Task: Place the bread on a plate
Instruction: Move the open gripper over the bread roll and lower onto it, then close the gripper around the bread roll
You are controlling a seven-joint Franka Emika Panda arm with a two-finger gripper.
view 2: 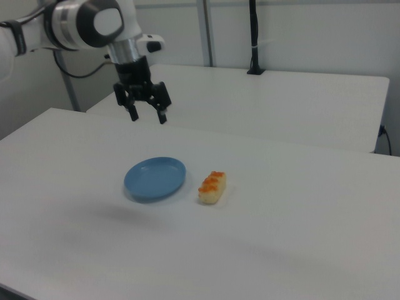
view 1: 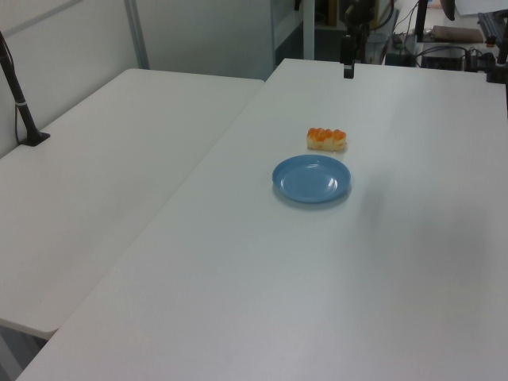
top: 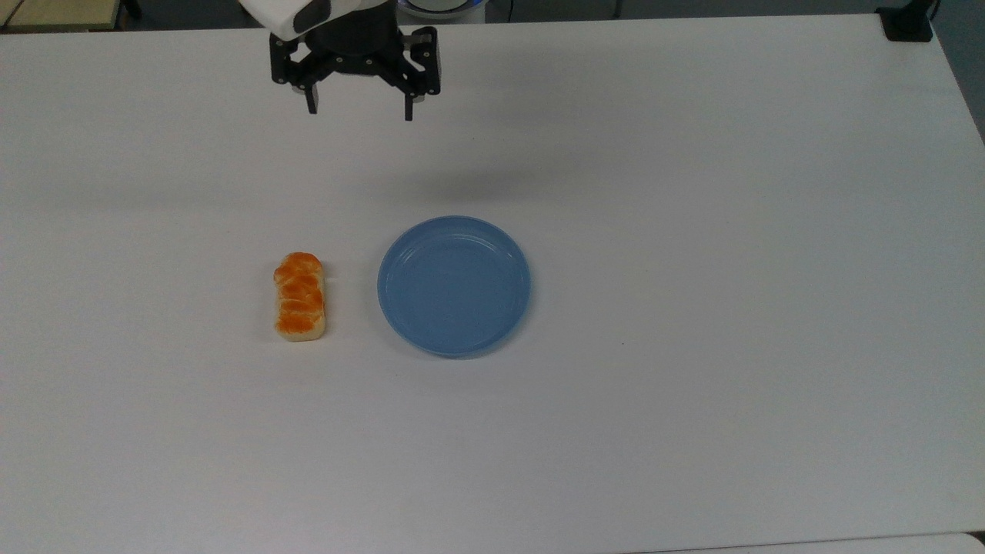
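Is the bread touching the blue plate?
Apart. In the top view, a strip of bare white table lies between the bread and the plate.

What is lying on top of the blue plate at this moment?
Nothing lies on the plate; its whole blue surface shows. The bread lies on the table beside it, apart from its rim. The open gripper hangs away from both.
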